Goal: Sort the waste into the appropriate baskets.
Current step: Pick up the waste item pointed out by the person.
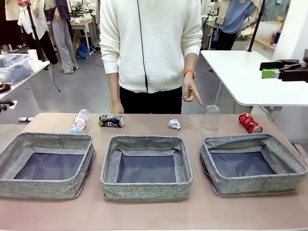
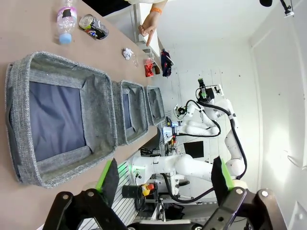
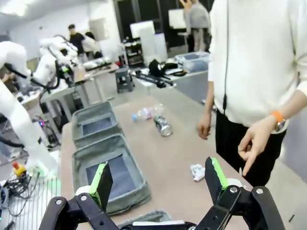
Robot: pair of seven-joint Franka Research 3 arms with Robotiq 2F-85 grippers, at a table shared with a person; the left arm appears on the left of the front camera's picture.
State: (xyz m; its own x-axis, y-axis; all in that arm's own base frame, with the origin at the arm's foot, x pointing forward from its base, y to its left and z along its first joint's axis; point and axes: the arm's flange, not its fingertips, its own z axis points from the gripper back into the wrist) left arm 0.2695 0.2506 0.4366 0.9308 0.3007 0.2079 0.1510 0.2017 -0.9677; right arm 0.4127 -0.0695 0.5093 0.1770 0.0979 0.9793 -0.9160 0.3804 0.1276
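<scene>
1. From the front, three grey baskets [image 1: 144,188] stand in a row. The waste lines the far table edge: clear bottle [image 1: 80,120], dark can [image 1: 111,121], paper ball [image 1: 174,124], clear cup [image 1: 210,118], red can [image 1: 250,122].
2. The ball lies at one o'clock from the middle basket.
3. The left wrist view brings in the left gripper [image 2: 165,179], fingers spread and empty, sighting along the basket row.
4. The right wrist view brings in the right gripper [image 3: 158,179], likewise released, raised over the table.
5. The person's hand [image 1: 192,94] hangs at eleven o'clock from the cup, index finger pointing down.
</scene>
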